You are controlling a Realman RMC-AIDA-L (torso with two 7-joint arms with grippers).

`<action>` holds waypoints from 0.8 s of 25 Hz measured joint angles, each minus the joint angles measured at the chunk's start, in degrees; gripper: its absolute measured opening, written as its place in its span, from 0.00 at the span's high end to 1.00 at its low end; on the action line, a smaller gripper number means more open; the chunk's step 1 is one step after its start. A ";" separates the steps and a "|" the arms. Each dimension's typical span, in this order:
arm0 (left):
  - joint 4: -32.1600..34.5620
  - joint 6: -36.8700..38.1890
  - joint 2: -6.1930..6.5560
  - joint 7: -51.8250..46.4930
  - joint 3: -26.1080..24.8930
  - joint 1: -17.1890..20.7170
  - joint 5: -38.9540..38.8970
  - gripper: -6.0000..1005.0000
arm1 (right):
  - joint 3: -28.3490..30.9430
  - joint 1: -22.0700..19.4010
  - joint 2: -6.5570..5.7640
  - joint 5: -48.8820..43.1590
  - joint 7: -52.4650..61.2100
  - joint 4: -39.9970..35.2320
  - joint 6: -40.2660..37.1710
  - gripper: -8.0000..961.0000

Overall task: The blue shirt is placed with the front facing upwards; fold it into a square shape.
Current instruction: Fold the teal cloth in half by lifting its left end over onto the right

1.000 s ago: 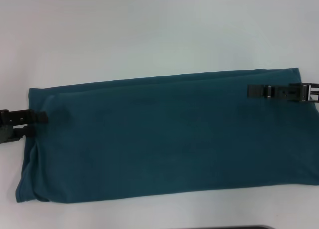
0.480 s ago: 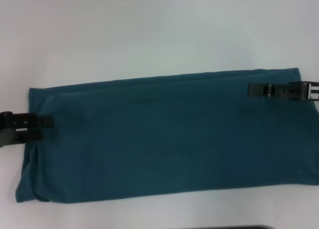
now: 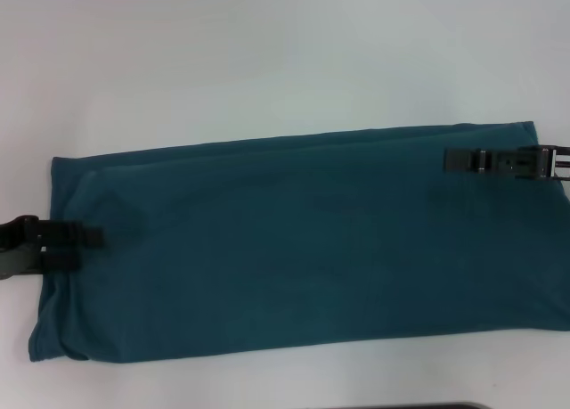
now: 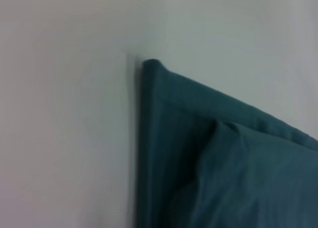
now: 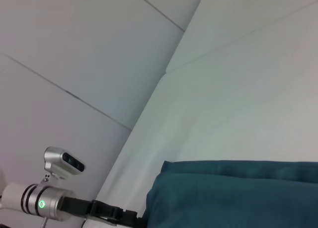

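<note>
Head view has the blue shirt [image 3: 294, 244] lying as a long folded band across the white table [image 3: 267, 53]. Left gripper [image 3: 89, 246] straddles its left edge, jaws slightly spread; right gripper [image 3: 450, 160] sits over the far right corner, can't tell its jaws. Probably best to pinch every layer before folding across.

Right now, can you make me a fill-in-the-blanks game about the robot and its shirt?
1. The blue shirt is folded into a long ____ band on the white table.
2. The left gripper reaches over the shirt's ____ end.
3. The right gripper hangs over the shirt near its ____ edge.

Missing words: teal; left; far
</note>
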 joint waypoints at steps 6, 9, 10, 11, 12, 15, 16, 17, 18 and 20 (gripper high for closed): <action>-0.19 -1.14 0.23 -1.05 0.09 -0.13 0.05 0.33 | -0.30 0.10 0.00 -0.04 0.19 0.00 0.00 0.12; -0.23 -1.61 0.30 -1.20 0.09 -0.36 0.07 0.33 | -0.30 0.16 0.05 -0.16 0.31 0.00 -0.01 0.12; -0.24 -1.88 0.33 -1.36 0.04 -0.42 0.07 0.33 | -0.30 0.17 0.06 -0.18 0.32 0.00 -0.01 0.12; -0.27 -2.13 0.34 -1.47 0.02 -0.48 0.08 0.33 | -0.30 0.17 0.06 -0.18 0.32 0.00 -0.02 0.12; -0.28 -2.30 0.34 -1.55 0.01 -0.52 0.08 0.33 | -0.30 0.18 0.07 -0.18 0.33 0.00 -0.02 0.12; -0.32 -2.58 0.37 -1.76 -0.03 -0.68 0.08 0.33 | -0.30 0.25 0.08 -0.13 0.49 0.00 0.00 0.12; -0.35 -2.42 0.40 -1.74 -0.14 -0.72 0.00 0.33 | -0.30 0.25 0.08 -0.13 0.49 0.00 0.00 0.12; -0.37 -1.81 0.46 -1.64 -0.30 -0.74 -0.26 0.33 | -0.30 0.30 0.08 -0.13 0.53 0.00 0.02 0.12; -0.41 -0.54 0.58 -1.27 -0.55 -0.75 -0.82 0.33 | -0.30 0.34 0.08 -0.14 0.55 0.00 0.03 0.12; -0.71 2.74 0.80 -0.01 -1.42 -0.65 -2.40 0.33 | -0.30 0.38 0.09 -0.17 0.58 0.00 0.04 0.12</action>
